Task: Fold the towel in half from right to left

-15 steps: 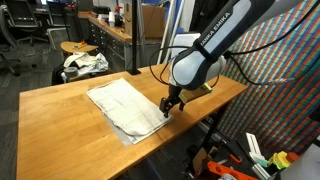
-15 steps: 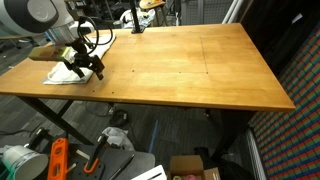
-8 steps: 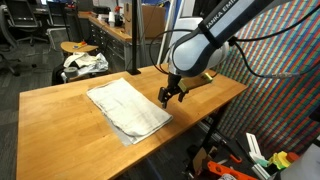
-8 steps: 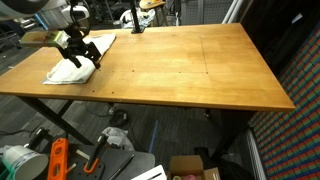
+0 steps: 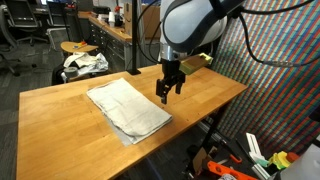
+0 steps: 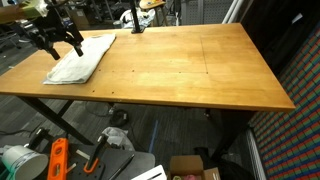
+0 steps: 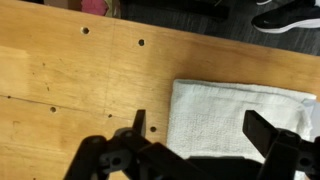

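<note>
A white towel (image 5: 128, 107) lies flat and folded on the wooden table (image 5: 70, 125). It also shows in the other exterior view (image 6: 82, 59) and in the wrist view (image 7: 235, 118). My gripper (image 5: 165, 95) hangs in the air above the table, just beside the towel's near edge, open and empty. In an exterior view the gripper (image 6: 58, 46) is over the towel's left end. In the wrist view the gripper (image 7: 205, 133) has its dark fingers (image 7: 268, 133) spread wide with part of the towel between them, below.
The table edge (image 5: 190, 125) is close to the gripper. A stool with crumpled cloth (image 5: 84, 62) stands behind the table. Cables lie on the floor under the table, and tools on a dark grey stand beside it. A patterned wall (image 5: 285, 70) is at the side.
My gripper has risen from the towel's edge at table level to well above it, and now hangs open. The towel lies where it was.
</note>
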